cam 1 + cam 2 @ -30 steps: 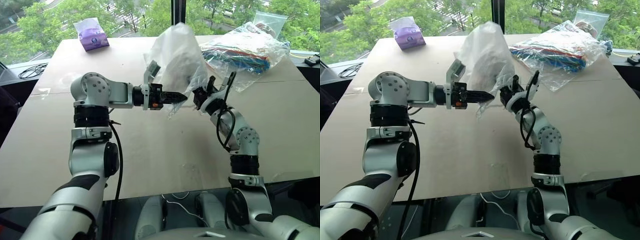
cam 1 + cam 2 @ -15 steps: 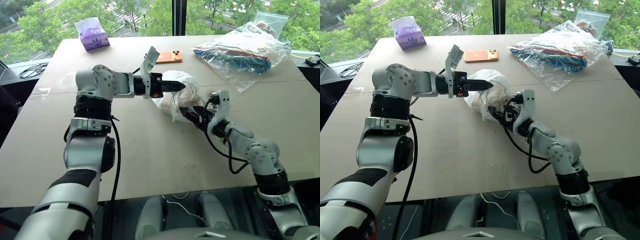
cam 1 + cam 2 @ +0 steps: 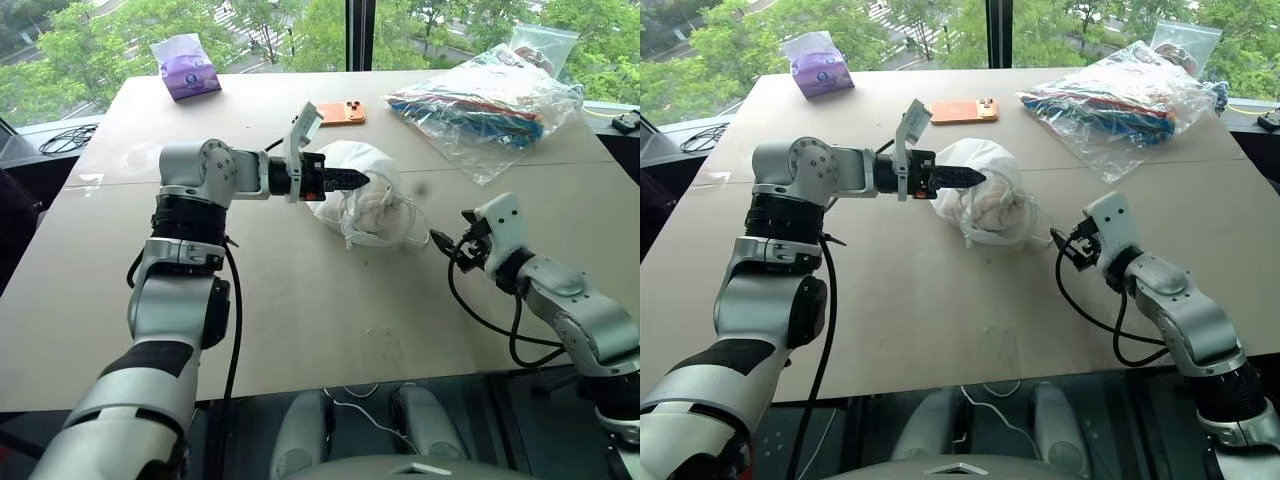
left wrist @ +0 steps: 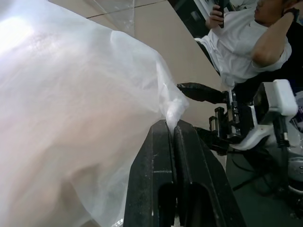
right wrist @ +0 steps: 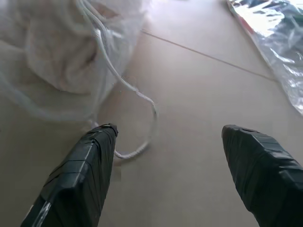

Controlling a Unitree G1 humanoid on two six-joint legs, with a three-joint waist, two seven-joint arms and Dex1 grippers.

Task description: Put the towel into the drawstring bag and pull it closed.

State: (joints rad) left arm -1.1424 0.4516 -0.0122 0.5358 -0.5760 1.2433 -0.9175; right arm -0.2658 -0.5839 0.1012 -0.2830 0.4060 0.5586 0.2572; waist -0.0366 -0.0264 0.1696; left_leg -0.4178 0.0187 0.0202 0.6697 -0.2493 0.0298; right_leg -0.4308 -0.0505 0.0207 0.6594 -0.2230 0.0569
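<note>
- Towel [image 3: 375, 203], a small off-white lump of fluffy terry, is sitting inside the thin white semi-sheer drawstring bag [image 3: 345, 165], which is resting on the tan tabletop [image 3: 330, 300] near its middle.
- I am reading the bag as very light and limp, likely to slide or lift if I tug it, while the towel inside is soft and will give under any squeeze.
- Thin white cords [image 5: 142, 97] are trailing out of the bag's mouth and looping on the table toward my right side; that loop is where I would be taking hold to cinch it.
- My left gripper [image 4: 173, 130] is pinching a fold of the bag's fabric with its fingers fully together, anchoring it.
- My right gripper [image 5: 170, 146] is hovering with its fingers spread wide and nothing between them, the cord loop lying just beside one fingertip.
- Farther out, an orange phone [image 3: 336, 112], a purple tissue pack [image 3: 183, 68] and a clear plastic bag of colourful items [image 3: 480, 100] are lying toward the table's far edge.
</note>
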